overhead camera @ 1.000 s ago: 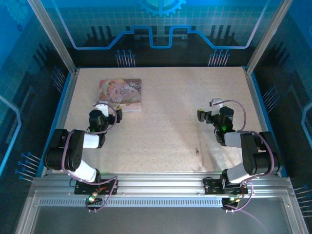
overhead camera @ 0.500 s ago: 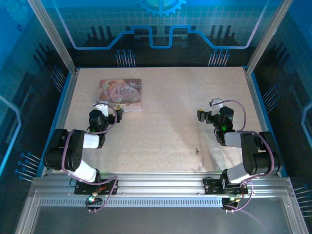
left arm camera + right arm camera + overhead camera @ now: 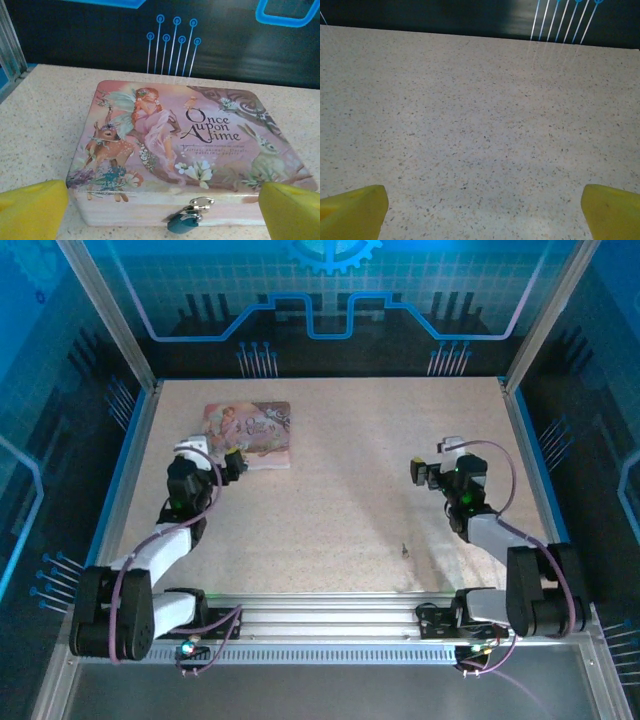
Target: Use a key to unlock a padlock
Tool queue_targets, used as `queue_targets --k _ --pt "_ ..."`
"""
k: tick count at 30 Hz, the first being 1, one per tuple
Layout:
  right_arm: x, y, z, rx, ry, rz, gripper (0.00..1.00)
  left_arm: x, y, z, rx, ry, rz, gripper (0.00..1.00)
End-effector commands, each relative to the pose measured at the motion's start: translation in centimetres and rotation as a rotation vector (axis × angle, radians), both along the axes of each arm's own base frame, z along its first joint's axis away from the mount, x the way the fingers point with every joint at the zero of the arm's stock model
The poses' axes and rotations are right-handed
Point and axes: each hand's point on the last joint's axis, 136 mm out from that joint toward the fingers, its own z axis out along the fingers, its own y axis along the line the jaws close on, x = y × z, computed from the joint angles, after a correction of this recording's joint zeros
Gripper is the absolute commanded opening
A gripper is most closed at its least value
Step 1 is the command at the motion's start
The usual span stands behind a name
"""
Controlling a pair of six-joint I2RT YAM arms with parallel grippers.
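The left claw and the right claw both stand apart, empty. The padlock hangs on the near side of the pink tin.

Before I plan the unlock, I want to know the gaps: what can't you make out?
- Key: top view, a tiny speck; which way it points is unreadable.
- Padlock: left wrist view, low in the frame; keyhole position unclear, and the shackle blends into the clasp.

Speckled beige tabletop inside blue-lit enclosure walls, aluminium rail along near edge.
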Motion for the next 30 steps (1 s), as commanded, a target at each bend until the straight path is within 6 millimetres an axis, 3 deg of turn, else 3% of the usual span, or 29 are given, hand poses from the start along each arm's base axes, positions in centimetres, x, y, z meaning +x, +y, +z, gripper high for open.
queue_targets --k 1,5,14,22,30 --pt "-0.6 0.8 1.0 0.084 0.076 -0.01 1.0 -0.7 0.4 0.3 -0.08 0.141 0.056 0.99" --pt "-1.7 1.9 1.8 0.219 0.207 -0.039 1.0 -0.6 1.1 1.4 -0.173 0.256 0.124 0.99" --pt "-5.2 9.3 3.0 0.387 0.341 0.187 1.0 3.2 2.4 3.4 -0.299 0.426 0.124 0.99" --pt "-8.2 13.9 2.2 0.377 0.427 0.325 1.0 8.8 4.2 0.9 -0.411 0.52 0.066 0.99" --pt "-9.5 14.3 1.2 0.364 0.454 0.32 1.0 13.1 6.5 -2.3 -0.381 0.559 0.07 0.99"
